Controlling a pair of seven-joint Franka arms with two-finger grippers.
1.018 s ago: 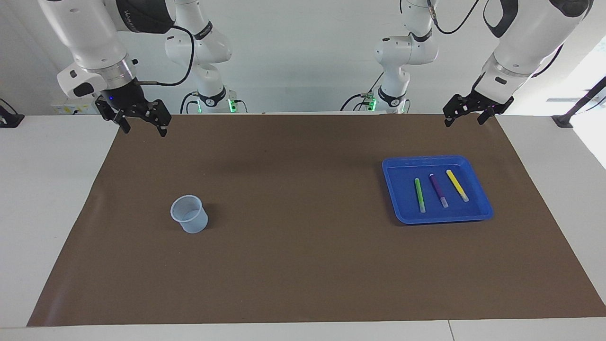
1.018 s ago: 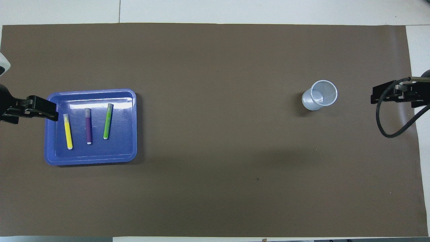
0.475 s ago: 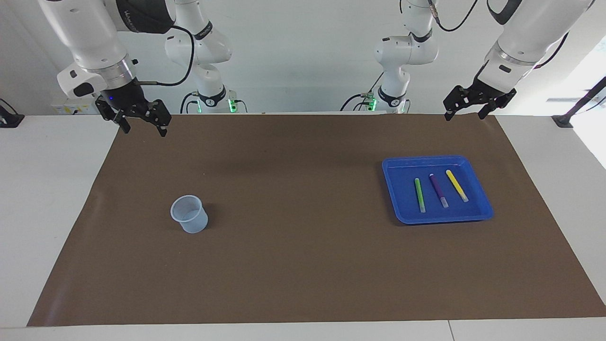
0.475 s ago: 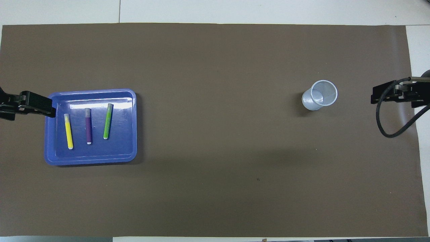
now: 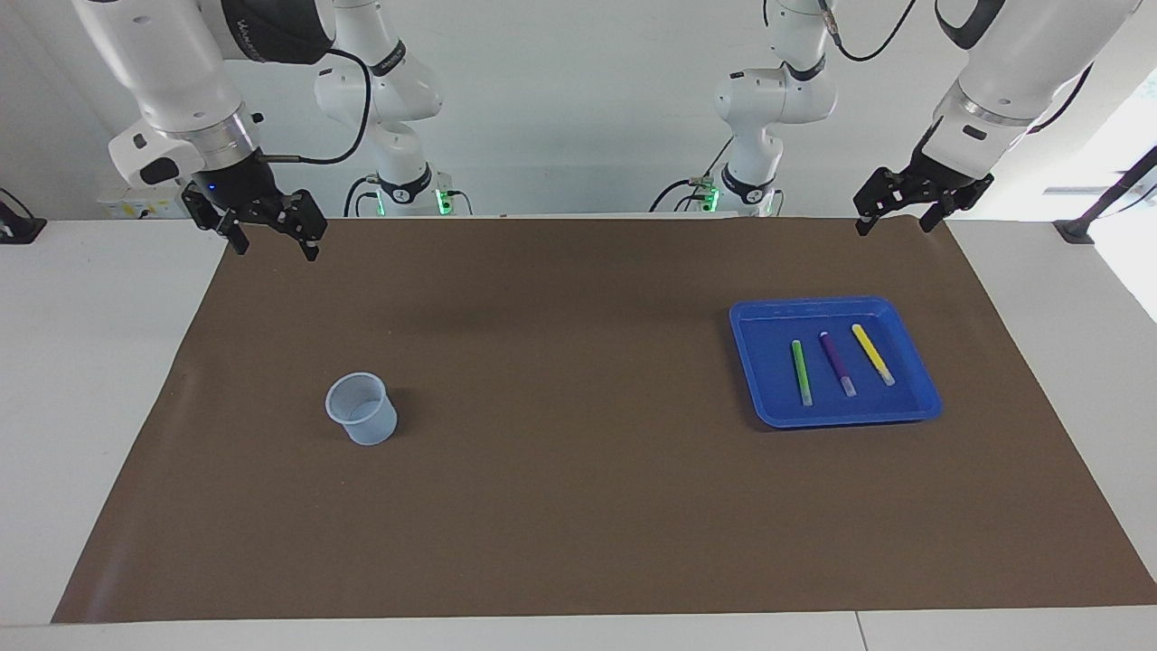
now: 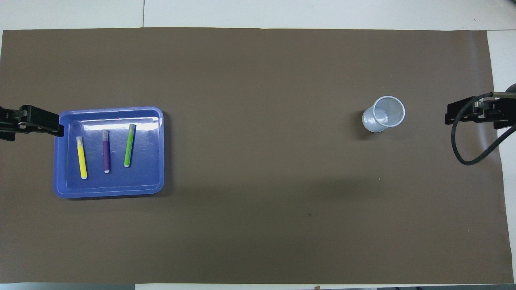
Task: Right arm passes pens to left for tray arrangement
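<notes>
All three pens lie side by side in the tray at my left arm's end of the surface, so the arranging looks done. My left tool and right tool hang raised, fingers apart, empty.

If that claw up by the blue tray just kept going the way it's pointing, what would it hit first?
Probably just the blue tray. The left claw hangs open, pointing down high above the tray and pens. Depth is hard to judge.
</notes>
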